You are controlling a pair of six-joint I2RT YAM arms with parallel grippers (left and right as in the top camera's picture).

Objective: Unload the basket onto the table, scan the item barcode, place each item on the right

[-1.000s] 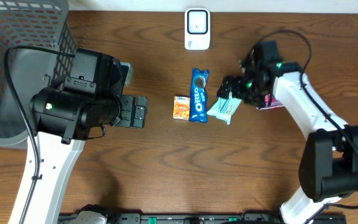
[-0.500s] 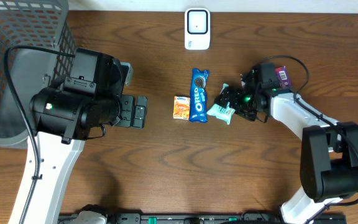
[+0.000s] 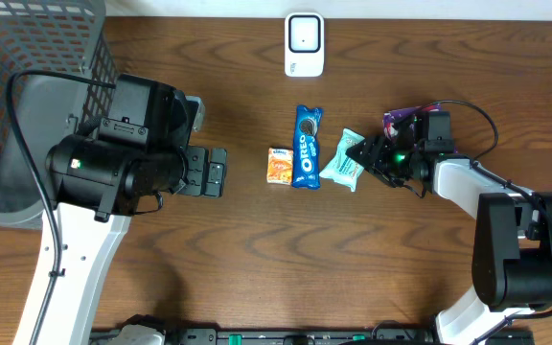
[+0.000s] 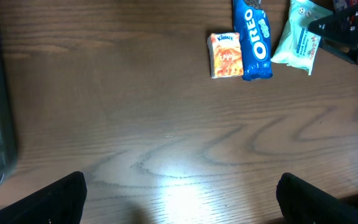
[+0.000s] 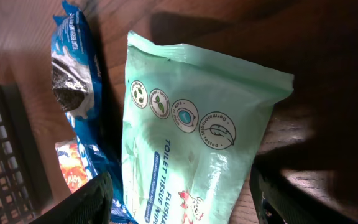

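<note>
Your right hand [image 3: 372, 153] reaches low over the tabletop [image 3: 257, 249] toward the Oreo packet [image 3: 307, 146]. Its fingers [image 5: 95, 199] stand partly open astride the green tissue packet [image 5: 191, 143] just right of the Oreo packet, not gripping it. They have narrowed since a second ago, and the forearm lies flatter. Your left hand [image 4: 179, 193] hangs wide open and empty, well left of the Oreo packet.

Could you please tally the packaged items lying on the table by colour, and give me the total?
Orange packet: 1
Blue Oreo pack: 1
Green tissue pack: 1
Purple pack, partly hidden by the right arm: 1
Total: 4
</note>
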